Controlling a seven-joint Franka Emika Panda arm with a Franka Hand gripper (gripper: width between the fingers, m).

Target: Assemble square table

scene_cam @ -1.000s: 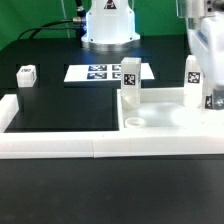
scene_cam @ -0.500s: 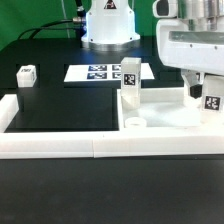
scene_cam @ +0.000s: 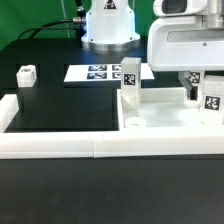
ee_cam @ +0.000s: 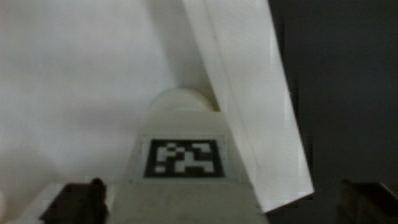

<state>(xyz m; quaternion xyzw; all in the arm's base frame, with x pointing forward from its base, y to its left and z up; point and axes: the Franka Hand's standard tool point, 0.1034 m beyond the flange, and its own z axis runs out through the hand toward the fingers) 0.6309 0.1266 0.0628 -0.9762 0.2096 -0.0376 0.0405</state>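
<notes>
The square table's white slab point(scene_cam: 160, 118) lies flat in the corner of the white border rail. One tagged leg point(scene_cam: 129, 83) stands upright on the slab's left part. A second tagged leg point(scene_cam: 212, 97) stands at the slab's right side, under my gripper point(scene_cam: 205, 88). In the wrist view this leg point(ee_cam: 183, 140) rises between my two dark fingertips, which stand apart on either side of it with a gap to each. My gripper point(ee_cam: 219, 203) is open. A loose leg block point(scene_cam: 26, 76) sits on the black table at the far left.
The marker board point(scene_cam: 105, 72) lies behind the slab near the robot base point(scene_cam: 108, 25). The white border rail point(scene_cam: 60, 145) runs along the front and up the left side. The gripper's white housing point(scene_cam: 185, 45) hides part of the black table behind the slab.
The white hand has stayed at the same height and turned, now covering the area above the right leg. The other leg and the loose block have not moved.
</notes>
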